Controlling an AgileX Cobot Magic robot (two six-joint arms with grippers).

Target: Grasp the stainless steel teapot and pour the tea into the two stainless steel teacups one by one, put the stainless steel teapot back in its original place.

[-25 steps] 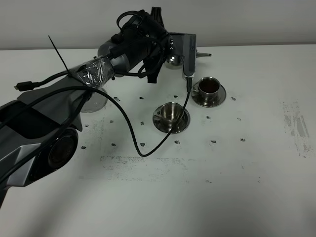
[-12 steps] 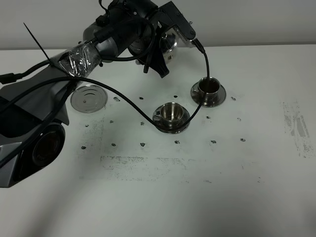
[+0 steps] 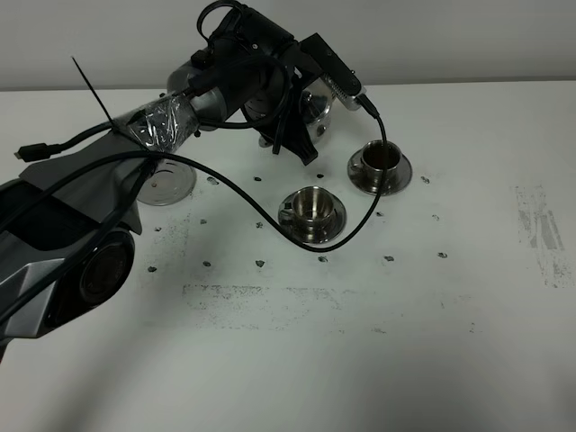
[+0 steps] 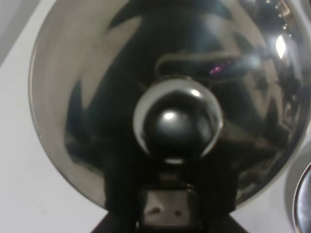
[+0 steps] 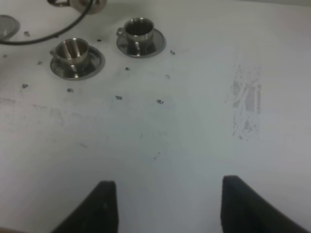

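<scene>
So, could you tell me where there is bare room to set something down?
Free: the wide front strip of table before the near cup, and the stretch right of the filled cup. Crowded: back left, around teapot, cable and tray.

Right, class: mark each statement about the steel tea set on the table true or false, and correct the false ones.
1. The far teacup holds dark tea. True.
2. The near teacup is filled as well. False: it looks empty.
3. The teapot stands on its round tray. False: the left gripper holds it, away from the tray.
4. Both teacups sit on saucers. True.
</scene>
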